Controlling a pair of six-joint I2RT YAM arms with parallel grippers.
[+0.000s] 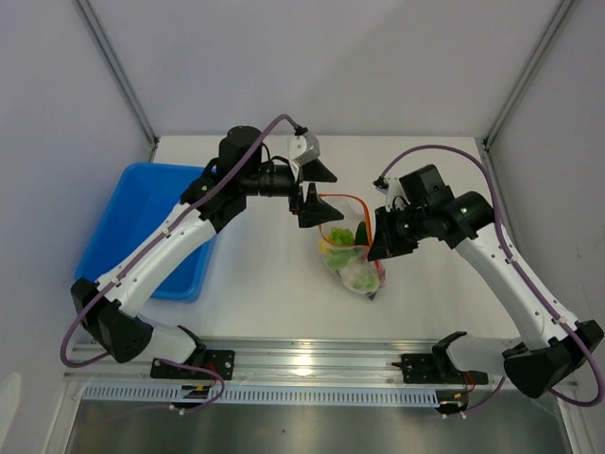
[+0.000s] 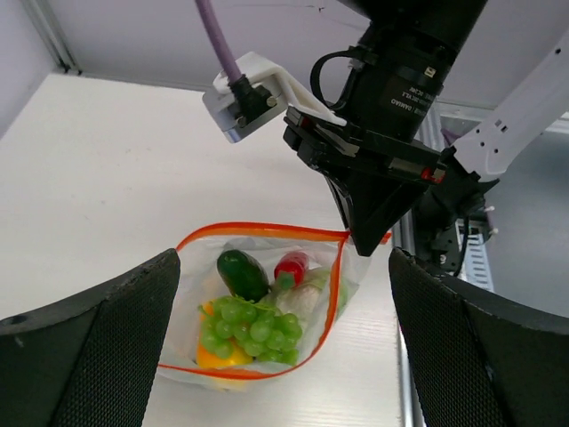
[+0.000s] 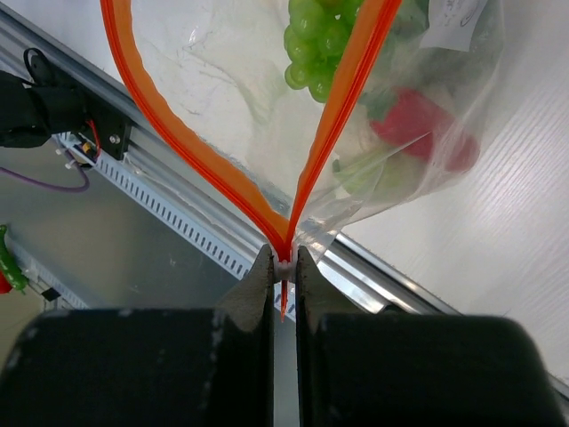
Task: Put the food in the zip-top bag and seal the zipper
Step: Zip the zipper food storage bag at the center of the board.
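Right gripper clamped on zipper end, left gripper spread wide

Zip-top bag at mid-table between both hands, mouth gaping, food inside. Zipper running left to right: right end pinched, free left end just beside the left jaws, nearer that arm. Contact there unclear; bag bottom cut off in right wrist view.
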